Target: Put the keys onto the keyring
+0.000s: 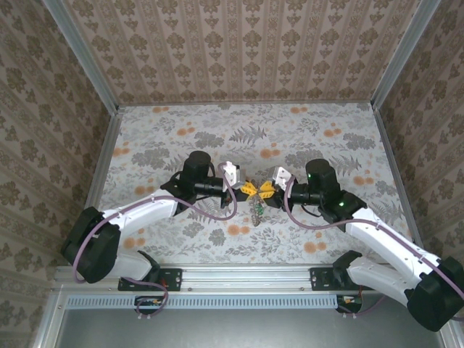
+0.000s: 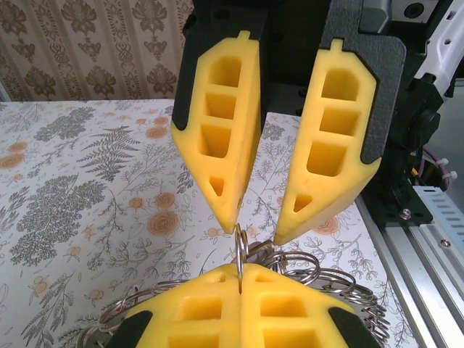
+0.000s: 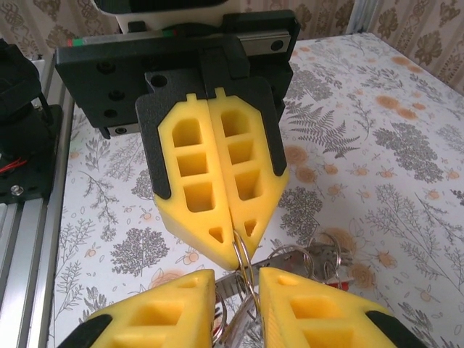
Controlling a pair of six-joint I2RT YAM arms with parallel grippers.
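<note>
We looked down from above on a table covered in a pale floral print, with patterned wallpaper walls on three sides. Two arms reached in from the near edge and met at the middle of the table.

On the left, the left arm came in from the lower-left corner. The yellow foam fingers of the left gripper pointed right, towards the other arm. In its wrist camera these fingers were pressed flat together. They pinched the keyring, a thin metal split ring that stood upright and edge-on just above their tips.

In the centre, a bunch of rings and keys hung just below the point where the two claws met. From the wrist cameras it appeared as a tangle of wire loops hanging in the air behind and beside the pinched ring. We could not pick out single keys in it.

On the right, the right arm came in from the lower-right corner. The right gripper faced left, tip to tip with the other claw. Its yellow fingers were spread apart. In its own camera the keyring rose through the gap between them, and we could not tell whether either pad touched the wire.
</note>
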